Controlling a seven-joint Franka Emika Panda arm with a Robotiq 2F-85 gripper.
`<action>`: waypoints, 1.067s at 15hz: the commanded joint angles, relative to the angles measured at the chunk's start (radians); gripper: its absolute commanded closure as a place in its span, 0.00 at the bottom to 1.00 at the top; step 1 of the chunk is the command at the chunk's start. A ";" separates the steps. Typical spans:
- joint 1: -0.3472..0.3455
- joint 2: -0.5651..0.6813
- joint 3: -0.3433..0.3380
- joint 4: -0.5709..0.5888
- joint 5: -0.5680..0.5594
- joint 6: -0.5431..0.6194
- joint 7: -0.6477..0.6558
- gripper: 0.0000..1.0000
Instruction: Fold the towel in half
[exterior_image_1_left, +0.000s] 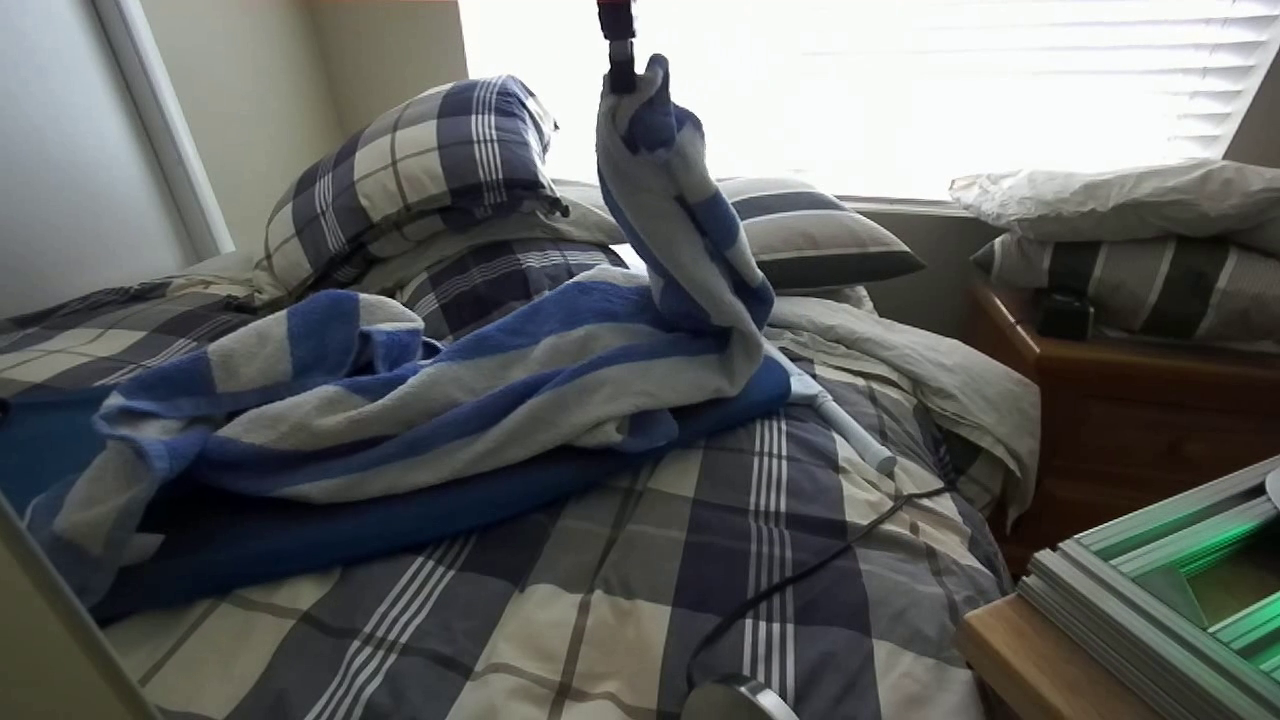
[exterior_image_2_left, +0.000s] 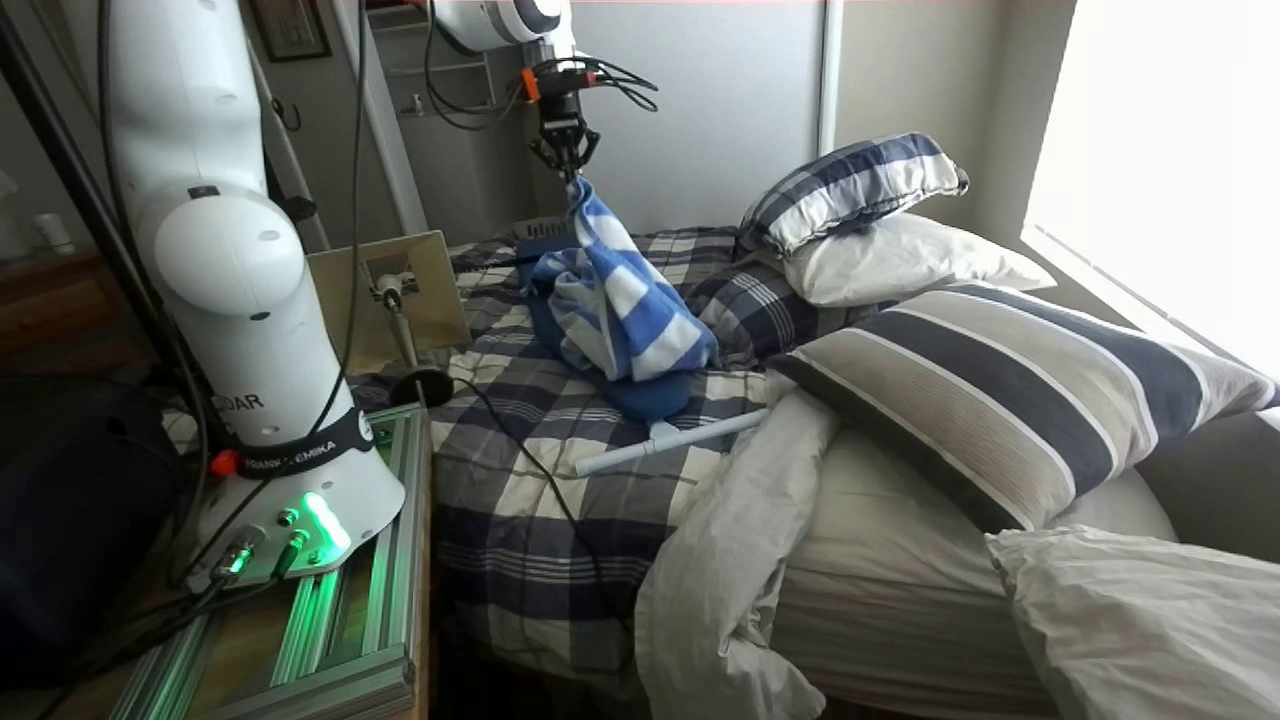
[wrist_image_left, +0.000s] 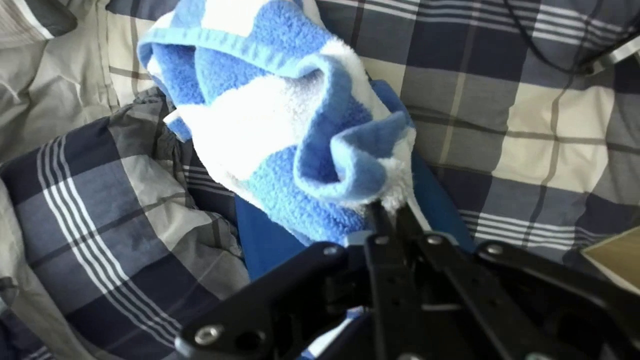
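Observation:
The towel, with blue and white stripes, lies rumpled over a blue padded board on the bed. One end of it is lifted and hangs in a twisted column from my gripper. In an exterior view the towel drapes down from the gripper onto the board. In the wrist view the fingertips are close together with white cloth of the towel pinched between them. The raised edge curls over beside the fingertips. Part of the towel is hidden behind the gripper.
A plaid bedspread covers the bed. Plaid pillows and a striped pillow lie by the window. A pale tube leg sticks out from the board. A camera stand and a black cable are near the robot base.

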 joint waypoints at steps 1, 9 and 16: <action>0.100 0.170 0.029 0.241 -0.179 -0.180 0.007 0.99; 0.134 0.192 0.019 0.254 -0.191 -0.177 -0.010 0.94; 0.233 0.372 0.017 0.510 -0.327 -0.200 -0.141 0.99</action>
